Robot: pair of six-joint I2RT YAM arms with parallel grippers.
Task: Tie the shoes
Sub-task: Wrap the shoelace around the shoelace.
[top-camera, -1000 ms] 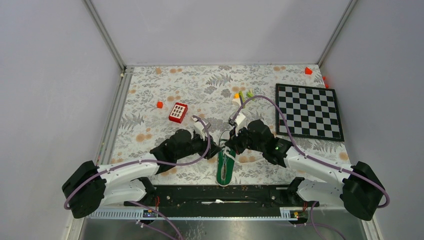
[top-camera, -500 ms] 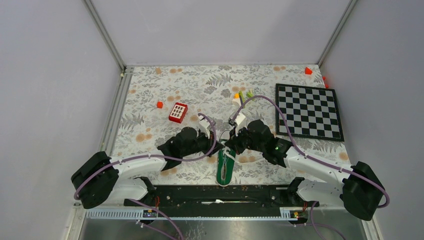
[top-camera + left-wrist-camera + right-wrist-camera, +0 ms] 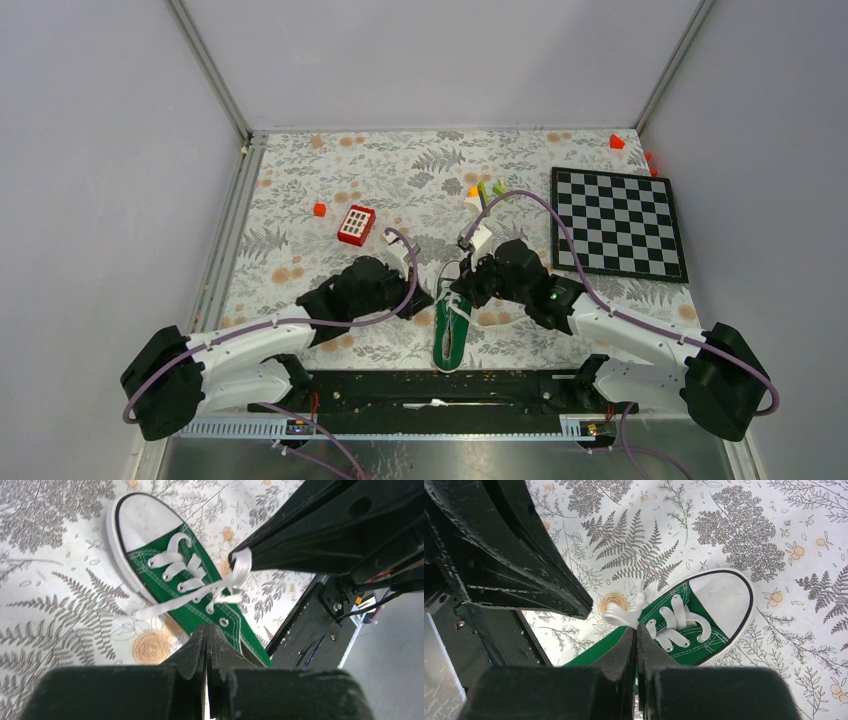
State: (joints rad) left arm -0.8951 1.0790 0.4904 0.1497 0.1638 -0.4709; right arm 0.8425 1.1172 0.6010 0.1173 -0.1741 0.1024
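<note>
Barely begun, with no knot on shoe [image 3: 448, 340] at six o'clock on desk [image 3: 300, 200], one lace [image 3: 239, 567] pinched by right gripper [image 3: 636, 629], and left gripper [image 3: 207, 628] closed, hold unclear.

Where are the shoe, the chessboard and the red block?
shoe [image 3: 147, 522], left wrist view, on its white toe cap
chessboard [image 3: 618, 222], top view, middle of the board
red block [image 3: 356, 225], top view, its top face

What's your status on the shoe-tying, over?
Left gripper shut over the green sneaker, hold unclear. Right gripper shut on a white lace. Sneaker untied. Red keypad block sits apart.
</note>
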